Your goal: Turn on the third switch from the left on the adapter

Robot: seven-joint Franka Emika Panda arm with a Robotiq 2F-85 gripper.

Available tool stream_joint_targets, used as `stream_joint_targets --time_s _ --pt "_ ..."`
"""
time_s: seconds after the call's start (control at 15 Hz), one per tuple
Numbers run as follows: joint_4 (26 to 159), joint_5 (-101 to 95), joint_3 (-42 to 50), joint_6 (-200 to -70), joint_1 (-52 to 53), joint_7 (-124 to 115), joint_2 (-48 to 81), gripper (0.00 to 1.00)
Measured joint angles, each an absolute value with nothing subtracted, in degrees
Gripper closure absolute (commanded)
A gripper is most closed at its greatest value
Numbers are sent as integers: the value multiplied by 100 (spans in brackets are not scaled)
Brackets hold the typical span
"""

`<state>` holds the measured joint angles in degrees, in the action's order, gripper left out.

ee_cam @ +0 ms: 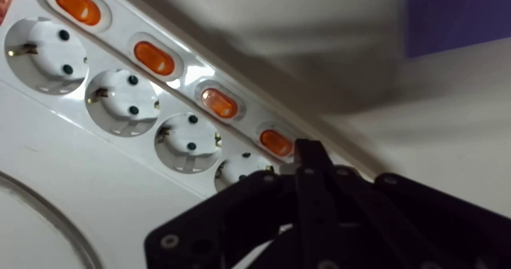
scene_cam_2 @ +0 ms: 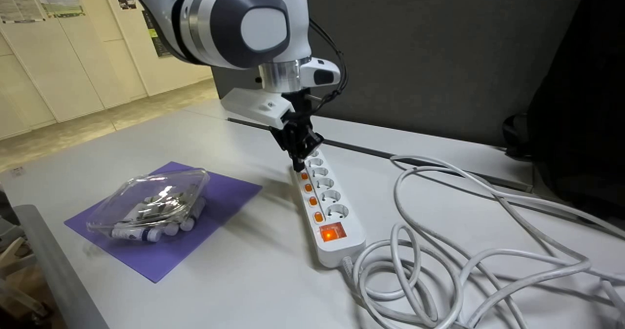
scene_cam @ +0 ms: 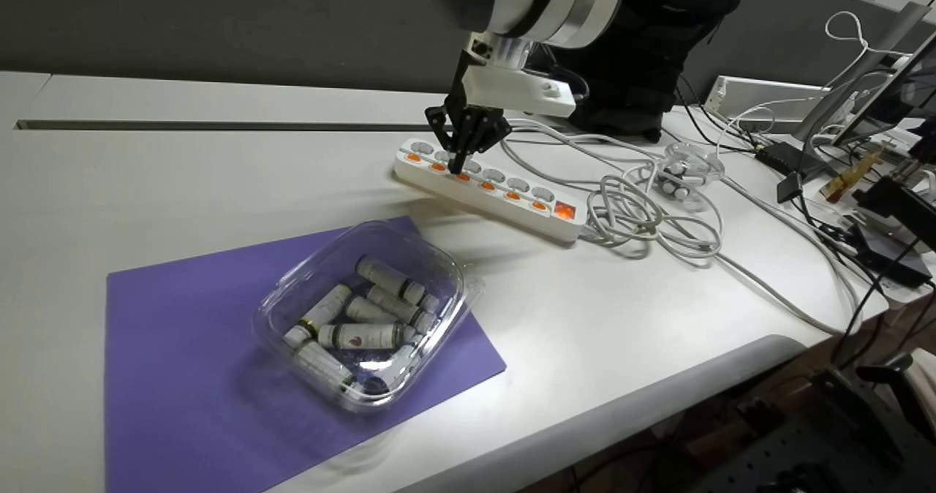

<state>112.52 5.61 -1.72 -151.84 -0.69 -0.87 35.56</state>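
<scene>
The adapter is a white power strip [scene_cam: 482,194] with a row of orange switches beside its sockets. It also shows in an exterior view [scene_cam_2: 337,238] and in the wrist view [ee_cam: 115,57]. Counted from the end away from the cable, the third switch [scene_cam: 463,177] lies just beside my fingertips; it shows in the wrist view [ee_cam: 276,143] and an exterior view [scene_cam_2: 304,176]. My gripper [scene_cam: 457,164] points down, shut and empty, over the strip [scene_cam_2: 298,166]. Its fingertips [ee_cam: 313,149] hide the switches beyond. I cannot tell whether they touch the strip.
The larger end switch [scene_cam: 564,210] glows orange. Coiled grey cables [scene_cam: 636,215] lie at that end. A clear plastic box [scene_cam: 365,317] of small bottles stands on a purple sheet [scene_cam: 183,376]. A dark panel [scene_cam_2: 439,65] rises behind the table.
</scene>
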Motion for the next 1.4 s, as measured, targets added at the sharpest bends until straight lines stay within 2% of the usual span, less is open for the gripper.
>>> stream_joint_targets --time_s 1.4 --pt "11251 539 32 -15240 94 -172 3572 100"
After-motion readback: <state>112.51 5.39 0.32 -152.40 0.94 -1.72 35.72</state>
